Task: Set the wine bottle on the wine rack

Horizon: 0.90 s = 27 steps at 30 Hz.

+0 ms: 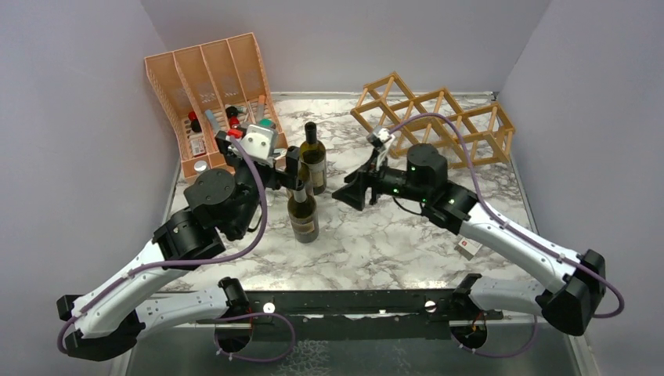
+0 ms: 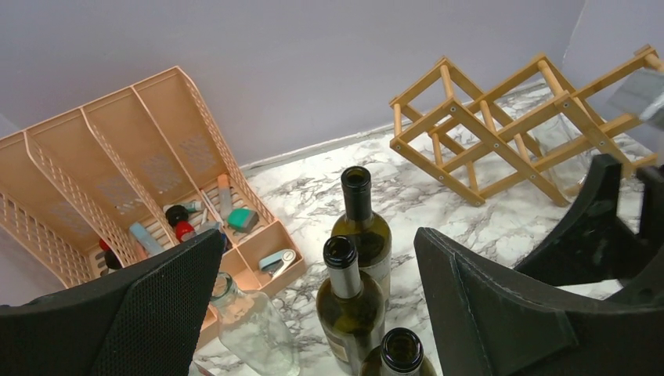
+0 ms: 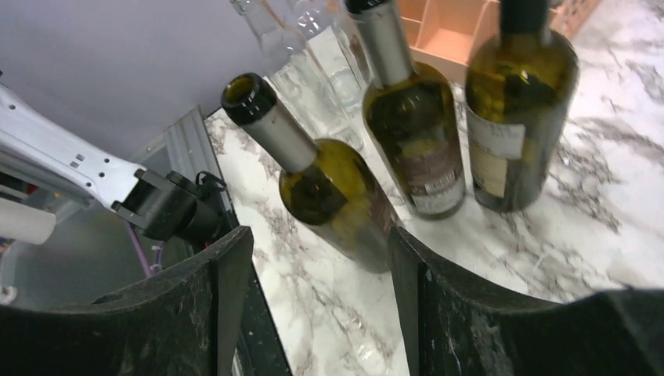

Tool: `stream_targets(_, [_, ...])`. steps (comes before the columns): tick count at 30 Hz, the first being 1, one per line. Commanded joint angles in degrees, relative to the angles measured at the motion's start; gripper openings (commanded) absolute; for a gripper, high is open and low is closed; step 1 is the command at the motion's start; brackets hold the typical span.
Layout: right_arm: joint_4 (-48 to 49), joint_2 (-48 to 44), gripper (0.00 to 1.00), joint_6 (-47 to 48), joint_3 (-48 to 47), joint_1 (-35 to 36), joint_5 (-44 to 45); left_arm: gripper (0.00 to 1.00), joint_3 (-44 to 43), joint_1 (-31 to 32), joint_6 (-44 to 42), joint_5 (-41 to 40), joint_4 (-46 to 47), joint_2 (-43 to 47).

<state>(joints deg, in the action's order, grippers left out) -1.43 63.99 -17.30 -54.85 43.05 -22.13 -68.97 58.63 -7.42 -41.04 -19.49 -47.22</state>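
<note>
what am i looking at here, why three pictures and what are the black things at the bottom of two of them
These are two robot arms bolted at the near edge of a marble-patterned table. The overhead picture looks down on both. The other two come from cameras on each wrist, and the black shapes are that arm's own fingers.

The left gripper stands wide open by the green wine bottles. From its wrist you see three of them upright, plus a clear bottle. The right gripper is open too, aimed at the bottles, holding nothing.

At the back are a wooden wine rack, no bottle in it yet, and an orange organiser with small items.
</note>
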Motion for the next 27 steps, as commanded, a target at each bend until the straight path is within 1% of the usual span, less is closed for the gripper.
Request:
stream_targets(1, [2.78,5.80,0.67,8.07,-6.22,4.61,2.10,0.99,-0.77,0.08,0.96,-1.21,0.83,3.01])
stream_targets(4, [3.15,10.19,0.67,12.00,-9.69,5.02,-1.76,0.99,-0.18,0.08,0.85,-1.13,1.64,4.63])
stream_targets(10, [5.03,17.34,0.67,14.91,-14.13,6.85,-8.77,0.99,2.08,0.08,-0.78,-1.00,4.95,7.22])
stream_targets(13, [7.34,19.83,0.67,17.27,-14.79,7.39,-14.69,0.99,2.43,0.08,-1.86,-0.95,5.98,7.39])
stream_targets(16, [10.19,21.91,0.66,18.12,-15.33,7.48,-16.17,0.99,2.39,0.08,-2.54,-0.66,6.21,7.08])
stream_targets(20, [11.12,25.46,0.65,18.83,-17.48,7.58,-16.74,0.99,2.81,0.07,-2.88,-0.29,6.02,6.83])
stream_targets(23, [13.50,27.34,0.61,19.60,-17.48,7.57,-20.70,0.99,3.24,0.08,-3.06,0.88,5.99,6.87])
stream_targets(25, [15.25,28.20,0.56,20.07,-17.05,7.58,-22.72,0.99,3.77,0.09,-3.08,1.87,6.06,7.05])
stream_targets(27, [16.63,28.54,0.49,20.54,-16.61,7.58,-23.41,0.99,4.13,0.08,-2.88,2.45,6.04,7.17])
